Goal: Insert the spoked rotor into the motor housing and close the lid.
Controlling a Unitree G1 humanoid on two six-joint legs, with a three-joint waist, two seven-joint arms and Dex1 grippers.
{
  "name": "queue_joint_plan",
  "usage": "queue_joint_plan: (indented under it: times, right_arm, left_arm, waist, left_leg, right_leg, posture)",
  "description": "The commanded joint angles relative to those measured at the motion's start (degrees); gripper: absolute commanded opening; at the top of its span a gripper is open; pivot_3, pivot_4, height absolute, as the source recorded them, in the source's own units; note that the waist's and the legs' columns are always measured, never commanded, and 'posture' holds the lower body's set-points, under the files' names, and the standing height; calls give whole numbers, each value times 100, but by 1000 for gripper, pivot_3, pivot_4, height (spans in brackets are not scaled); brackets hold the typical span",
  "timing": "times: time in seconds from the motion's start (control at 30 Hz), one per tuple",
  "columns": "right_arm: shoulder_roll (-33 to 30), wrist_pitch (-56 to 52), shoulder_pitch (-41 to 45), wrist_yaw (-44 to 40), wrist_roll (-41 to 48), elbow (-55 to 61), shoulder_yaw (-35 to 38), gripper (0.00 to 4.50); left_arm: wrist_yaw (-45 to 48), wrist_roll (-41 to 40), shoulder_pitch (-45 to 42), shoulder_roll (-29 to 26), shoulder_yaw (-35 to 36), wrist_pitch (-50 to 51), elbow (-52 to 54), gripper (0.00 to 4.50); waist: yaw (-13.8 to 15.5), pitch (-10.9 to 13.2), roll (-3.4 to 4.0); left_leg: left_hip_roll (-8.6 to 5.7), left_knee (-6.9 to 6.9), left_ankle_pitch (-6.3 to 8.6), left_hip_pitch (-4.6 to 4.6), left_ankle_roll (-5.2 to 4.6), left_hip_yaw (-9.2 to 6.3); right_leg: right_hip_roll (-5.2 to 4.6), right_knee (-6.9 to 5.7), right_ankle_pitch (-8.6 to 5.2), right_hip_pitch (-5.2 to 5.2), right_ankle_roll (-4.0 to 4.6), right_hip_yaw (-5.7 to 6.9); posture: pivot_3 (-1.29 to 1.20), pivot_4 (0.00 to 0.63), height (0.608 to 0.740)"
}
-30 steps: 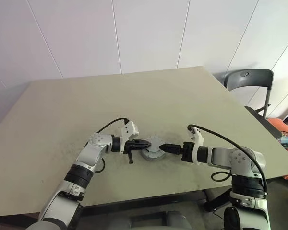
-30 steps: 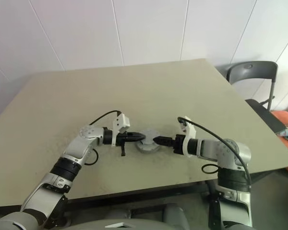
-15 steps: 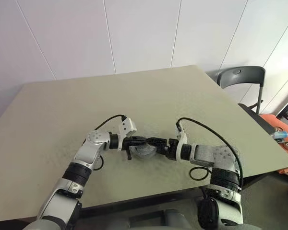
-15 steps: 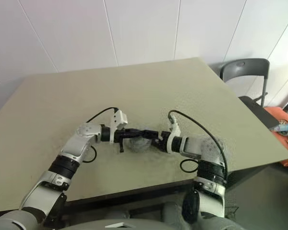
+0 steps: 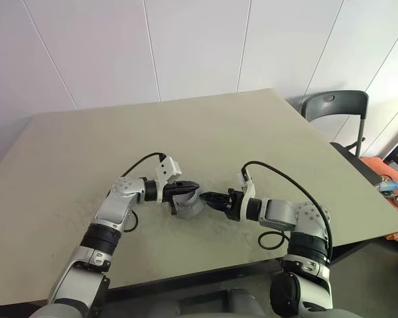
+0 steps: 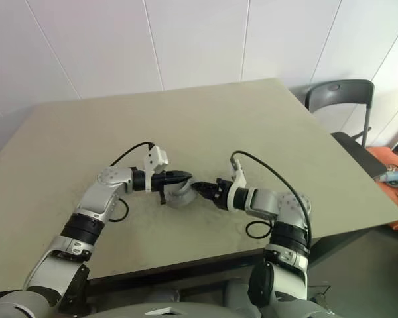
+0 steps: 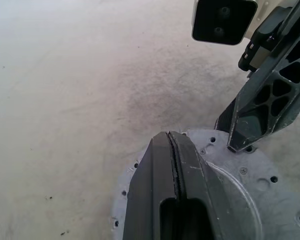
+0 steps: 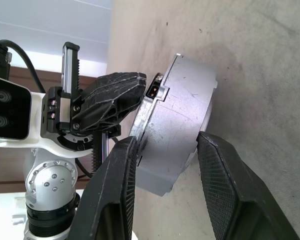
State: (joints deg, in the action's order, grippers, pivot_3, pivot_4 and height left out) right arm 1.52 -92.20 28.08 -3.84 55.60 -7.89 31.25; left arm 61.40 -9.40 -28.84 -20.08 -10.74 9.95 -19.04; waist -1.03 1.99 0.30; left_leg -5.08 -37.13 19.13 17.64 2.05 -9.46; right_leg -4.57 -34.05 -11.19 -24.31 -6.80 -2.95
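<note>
The motor housing, a grey round metal piece with a flanged, holed rim, is tilted a little above the middle of the table (image 5: 265,139). My left gripper (image 5: 195,187) is shut, and its joined fingers (image 7: 171,150) lie against the housing's flat face (image 7: 250,200). From the other side my right gripper (image 8: 167,142) is shut on the housing's thick round body (image 8: 182,100), one finger on each side. One right finger (image 7: 262,112) meets the rim. The spoked rotor is hidden; I cannot tell whether it sits inside the grey piece.
A dark chair (image 5: 333,106) stands past the table's far right corner. Small items (image 5: 388,182) lie on an orange surface to the right. The table's near edge (image 5: 205,275) runs just below both forearms.
My right gripper moved in from the right and closed around the housing. The housing went from lying flat to slightly tilted. The left gripper stayed shut against it.
</note>
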Motion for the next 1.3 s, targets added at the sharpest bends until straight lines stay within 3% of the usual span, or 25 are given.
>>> queue_joint_plan:
  times: [0.03, 0.23, 0.37, 0.47, 0.63, 0.8, 1.2, 1.3]
  right_arm:
    - [211, -30, 298, -187, 569, 158, 2, 1506]
    - [213, -30, 263, -186, 480, 212, -76, 1504]
    - [239, -26, 225, -224, 328, 201, -24, 1504]
    - [319, 32, 236, -227, 351, 237, 91, 1504]
    - [430, 72, 217, -263, 451, 307, 202, 1504]
    - [597, 183, 175, -221, 508, 355, 314, 1504]
    - [761, 157, 72, -151, 632, 401, 421, 1504]
    - [902, 242, -8, -62, 671, 473, 450, 1222]
  left_arm:
    - [78, 69, 77, 24, -222, 116, 40, 0]
    - [-22, 100, 50, 26, -165, 4, 34, 0]
    - [-1027, -322, -418, 450, 752, -270, -393, 0]
    - [-1269, -725, -499, 568, 1199, -75, -343, 0]
    - [-1511, -1198, 507, 839, 1442, 171, 635, 0]
    - [-1647, -1505, 640, 702, 1875, 295, 350, 0]
    - [-1547, -1882, 566, 673, 2211, 308, 63, 0]
    - [-1622, -2091, 679, 659, 2354, 484, 220, 0]
  waist:
    - [-1, 0, 0]
    - [-2, 0, 0]
    - [16, 2, -2]
    - [4, 2, -3]
    - [1, -2, 4]
    - [18, 0, 0]
    - [-6, 0, 2]
    - [-4, 0, 2]
  left_leg:
    - [0, 0, 0, 0, 0, 0]
    - [0, -1, 0, 0, 0, 0]
    - [0, -2, 0, 0, 0, -1]
    - [1, -3, -1, 11, 1, -2]
    - [0, 2, 0, 16, 1, 1]
    - [-4, -15, -8, 67, 14, -4]
    - [-4, -16, -13, 63, 22, -4]
    - [-3, -15, -13, 62, 21, -3]
  right_leg:
    - [0, -1, 0, 0, 0, 0]
    - [0, -2, 0, 0, 0, 0]
    - [-2, -1, 0, 0, 0, 0]
    - [0, -3, 0, -13, 0, 0]
    - [-11, 1, 1, -18, 0, -4]
    - [-7, -8, 10, -69, 12, -1]
    - [-3, -7, 19, -63, 11, 2]
    - [-3, -8, 19, -63, 11, 1]
  posture:
    - [0, 0, 740]
    - [0, 0, 740]
    - [0, 0, 740]
    - [0, 0, 740]
    - [0, 0, 740]
    - [0, 0, 740]
    - [0, 0, 740]
    - [0, 0, 740]
